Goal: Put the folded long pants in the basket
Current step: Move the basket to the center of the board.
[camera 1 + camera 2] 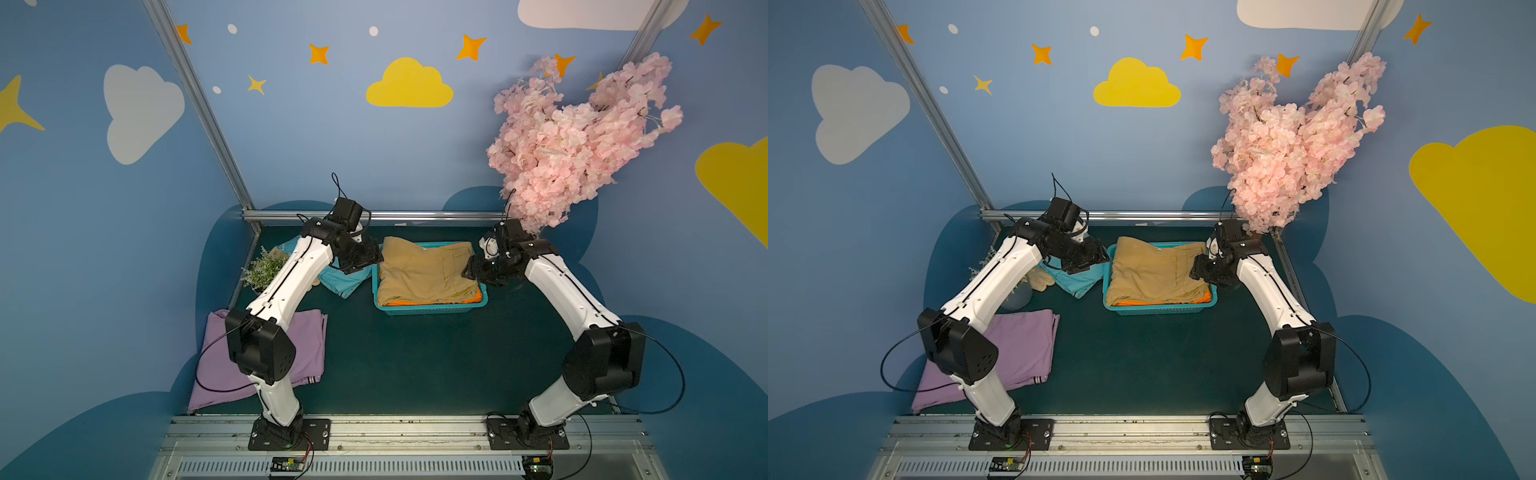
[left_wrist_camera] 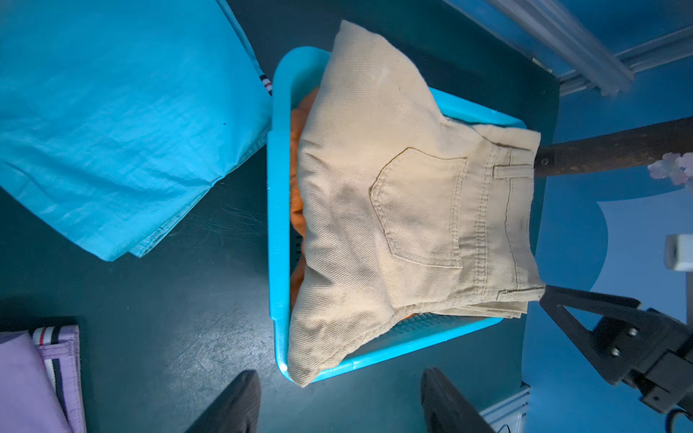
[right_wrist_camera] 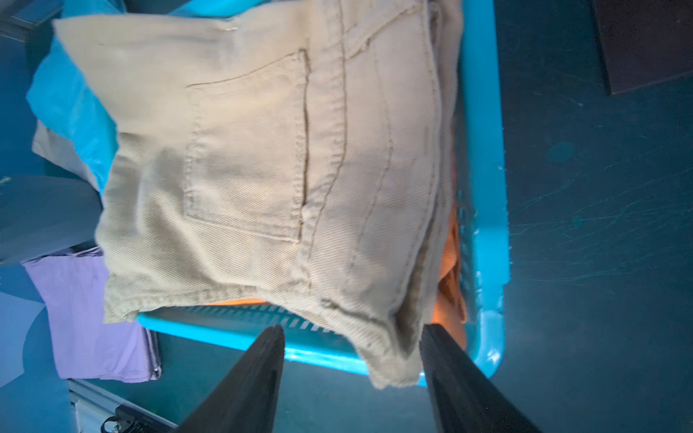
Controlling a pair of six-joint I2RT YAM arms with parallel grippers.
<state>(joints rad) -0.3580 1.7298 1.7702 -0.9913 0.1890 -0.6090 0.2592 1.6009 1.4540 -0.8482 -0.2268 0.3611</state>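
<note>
The turquoise basket [image 1: 432,309] stands at the back middle of the table. In it lie orange folded pants [image 1: 469,300], with khaki folded pants [image 1: 424,270] on top and spilling over the rim. Turquoise folded pants [image 1: 343,282] lie left of the basket, and lilac ones [image 1: 307,345] at the front left. My left gripper [image 1: 361,262] hangs open beside the basket's left side; in the left wrist view it [image 2: 339,375] holds nothing. My right gripper [image 3: 352,328] is open at the basket's right side. A khaki corner [image 3: 390,360] droops between its fingers.
A small plant pot [image 1: 266,270] and a beige glove [image 1: 1042,278] sit at the back left, behind my left arm. A pink blossom branch [image 1: 573,141] overhangs the back right corner. A metal rail [image 1: 415,215] bounds the table's far edge.
</note>
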